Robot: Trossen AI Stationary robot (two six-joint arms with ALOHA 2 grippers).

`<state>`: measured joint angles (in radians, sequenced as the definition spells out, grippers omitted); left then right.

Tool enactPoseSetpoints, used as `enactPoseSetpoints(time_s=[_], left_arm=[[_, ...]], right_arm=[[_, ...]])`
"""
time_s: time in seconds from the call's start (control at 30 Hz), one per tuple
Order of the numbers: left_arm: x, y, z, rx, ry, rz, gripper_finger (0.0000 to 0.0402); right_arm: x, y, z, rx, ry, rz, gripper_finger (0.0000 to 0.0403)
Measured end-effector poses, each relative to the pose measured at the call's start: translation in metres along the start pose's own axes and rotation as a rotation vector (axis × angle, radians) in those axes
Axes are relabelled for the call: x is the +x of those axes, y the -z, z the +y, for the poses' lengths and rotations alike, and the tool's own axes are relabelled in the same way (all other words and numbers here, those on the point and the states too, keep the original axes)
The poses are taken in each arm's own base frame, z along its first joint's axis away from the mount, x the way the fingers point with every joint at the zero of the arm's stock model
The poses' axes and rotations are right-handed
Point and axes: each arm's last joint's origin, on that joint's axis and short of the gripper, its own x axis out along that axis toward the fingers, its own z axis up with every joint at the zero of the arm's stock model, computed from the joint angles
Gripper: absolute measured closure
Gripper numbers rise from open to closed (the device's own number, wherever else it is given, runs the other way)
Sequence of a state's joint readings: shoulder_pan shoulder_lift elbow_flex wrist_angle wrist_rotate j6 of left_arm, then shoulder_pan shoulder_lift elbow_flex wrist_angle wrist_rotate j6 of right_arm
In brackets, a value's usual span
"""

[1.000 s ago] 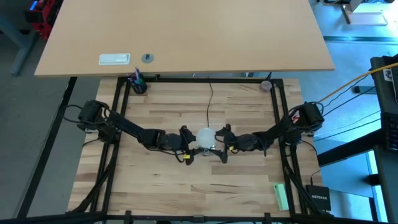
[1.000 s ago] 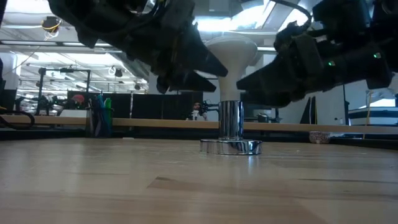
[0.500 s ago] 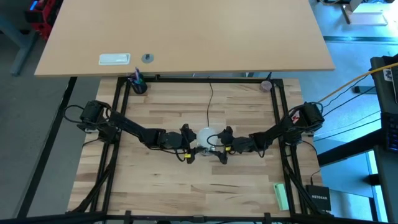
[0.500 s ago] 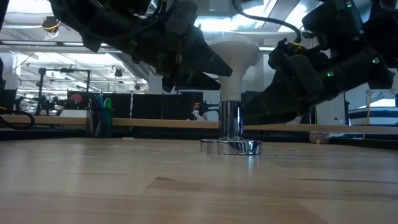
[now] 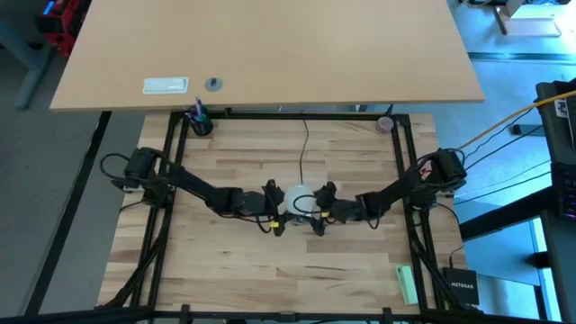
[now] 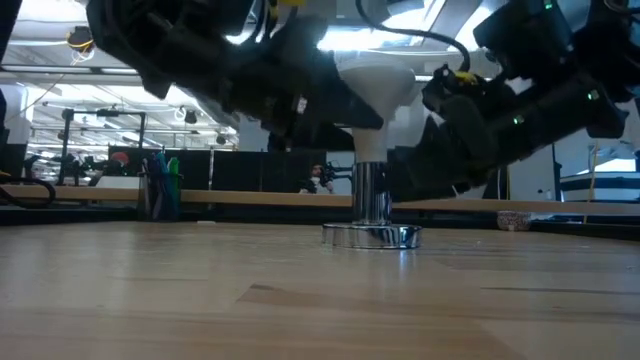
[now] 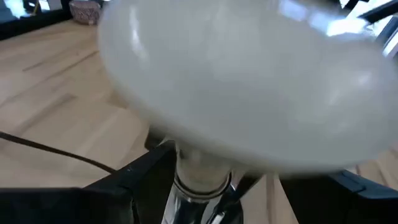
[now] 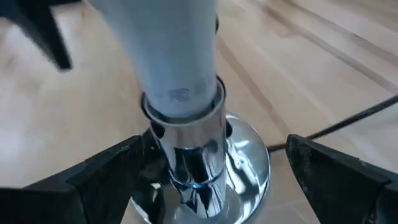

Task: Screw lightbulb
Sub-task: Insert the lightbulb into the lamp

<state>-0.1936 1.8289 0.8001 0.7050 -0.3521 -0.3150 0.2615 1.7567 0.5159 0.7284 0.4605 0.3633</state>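
The pale butcher-block wooden table [image 5: 270, 261] carries both dark arms, which reach in from the left and right edges and meet at its middle. There a round silver metal socket [image 6: 371, 205] with a mirror-bright flared base stands upright, its thin black cord [image 5: 303, 148] trailing toward the far edge.

The frosted white lightbulb [image 6: 376, 92], dome up and tapering down to its neck, sits upright in the top of that socket.

The left gripper [image 5: 275, 209] is at the bulb's left side, level with the neck; its fingers stand apart, and whether they press the bulb cannot be told.

The right gripper [image 8: 217, 171] is lower on the right, its fingers [image 8: 109, 171] spread wide on either side of the socket's column, clear of the metal.
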Motion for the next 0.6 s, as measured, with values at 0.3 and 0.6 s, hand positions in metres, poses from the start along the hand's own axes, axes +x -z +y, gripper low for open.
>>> enactPoseSetpoints(time_s=[0.3,0.6], left_arm=[[0.003,0.0,0.001,0.003,-0.07,-0.047,0.0141],[0.007,0.004,0.002,0.006,-0.122,-0.068,0.0141]], right_arm=[[0.019,0.027,0.0,0.019,0.01,-0.02,0.0007],[0.04,0.028,0.01,0.015,0.016,-0.033,0.0007]])
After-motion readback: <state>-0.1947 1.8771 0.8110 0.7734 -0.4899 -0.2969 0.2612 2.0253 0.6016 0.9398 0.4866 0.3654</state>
